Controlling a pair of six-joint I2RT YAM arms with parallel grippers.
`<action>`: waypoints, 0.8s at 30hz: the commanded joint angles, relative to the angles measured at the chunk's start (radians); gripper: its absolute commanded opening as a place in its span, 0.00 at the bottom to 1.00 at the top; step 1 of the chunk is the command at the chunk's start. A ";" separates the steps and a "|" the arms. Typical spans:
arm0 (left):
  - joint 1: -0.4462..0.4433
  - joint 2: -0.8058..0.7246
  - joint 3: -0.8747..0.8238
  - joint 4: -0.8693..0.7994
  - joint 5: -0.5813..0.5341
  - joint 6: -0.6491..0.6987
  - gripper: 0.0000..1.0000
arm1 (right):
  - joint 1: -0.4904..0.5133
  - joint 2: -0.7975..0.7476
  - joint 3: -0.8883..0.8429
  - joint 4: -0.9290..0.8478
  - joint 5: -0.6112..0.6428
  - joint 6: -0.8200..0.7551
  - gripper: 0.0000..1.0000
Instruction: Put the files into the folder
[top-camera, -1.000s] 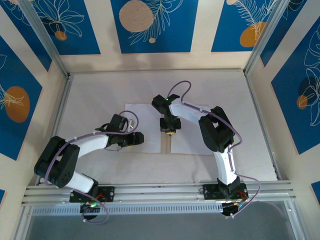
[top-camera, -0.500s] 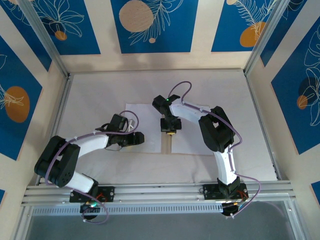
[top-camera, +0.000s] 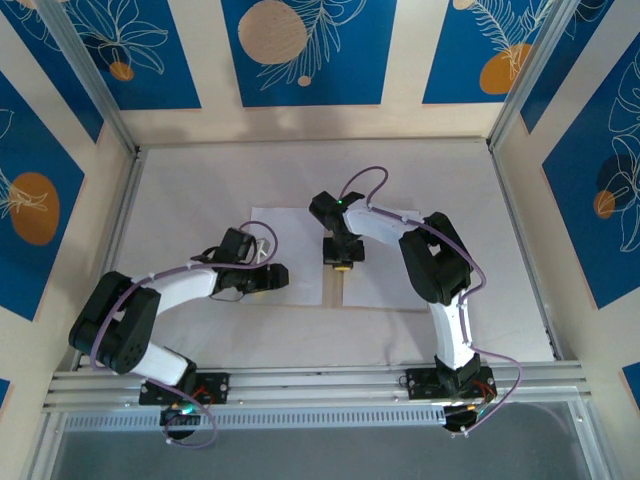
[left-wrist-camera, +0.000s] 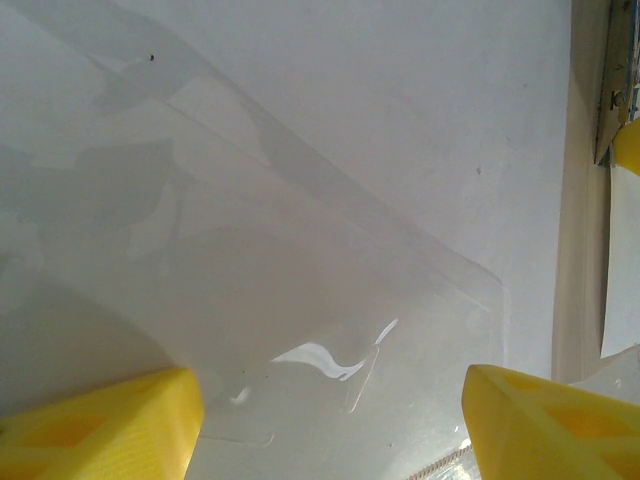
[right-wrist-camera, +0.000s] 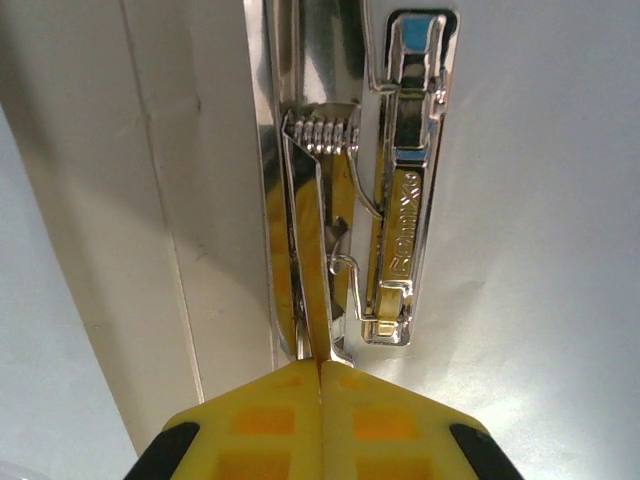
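Plainly, what matters is the files' (left-wrist-camera: 300, 300) position relative to the clip (right-wrist-camera: 400, 180). The folder (top-camera: 390, 285) lies open and flat on the table (top-camera: 200, 180), white side up. Its tan spine (left-wrist-camera: 572, 250) runs away from the arm bases, and the clip lies lengthwise along it.

The right gripper (top-camera: 341, 262) sits directly over that spine. In its wrist view its fingers are together (right-wrist-camera: 320, 375), and a thin raised metal blade of the clip runs into the seam between them, so it seems to be pinching the clip's lever.

The left gripper (top-camera: 272, 277) hovers over the folder's left leaf with its jaws wide apart (left-wrist-camera: 325, 420) and nothing between them. Beneath it lies glossy white sheet material with a rounded corner. Two slanting edges show (two sheets, I judge, though white on white makes this hard to separate).

The files therefore lie just under the left gripper and to the left of the spine. Their edges are skewed to the spine rather than parallel with it. The left arm is the nearer one. I judge the coming move calls for shifting the paper rightward toward the clip and squaring it to the spine.
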 joint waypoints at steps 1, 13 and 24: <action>0.006 0.037 -0.015 -0.077 -0.009 -0.006 0.72 | -0.012 0.037 -0.053 -0.006 -0.022 0.023 0.07; 0.008 0.039 -0.013 -0.079 -0.010 -0.006 0.72 | -0.034 -0.050 -0.045 -0.006 -0.056 0.018 0.07; 0.009 0.042 -0.014 -0.078 -0.007 -0.005 0.72 | -0.044 -0.054 -0.034 -0.038 -0.028 0.006 0.07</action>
